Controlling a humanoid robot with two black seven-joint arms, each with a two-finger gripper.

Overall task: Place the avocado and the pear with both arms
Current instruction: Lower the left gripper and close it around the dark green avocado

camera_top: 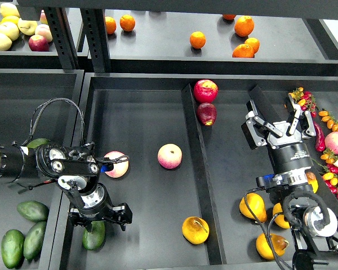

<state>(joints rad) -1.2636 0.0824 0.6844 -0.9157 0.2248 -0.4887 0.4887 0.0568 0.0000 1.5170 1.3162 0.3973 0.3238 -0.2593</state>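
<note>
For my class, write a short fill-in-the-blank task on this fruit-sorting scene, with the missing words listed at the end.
1. The left gripper is down on a dark green ____.
2. The right gripper hangs with its fingers ____ and nothing between them.
3. One pear lies in the same tray section as two ____.
4. The two dark red fruits lie next to the ____ that splits the tray.

Missing words: avocado; open; peaches; divider
</note>
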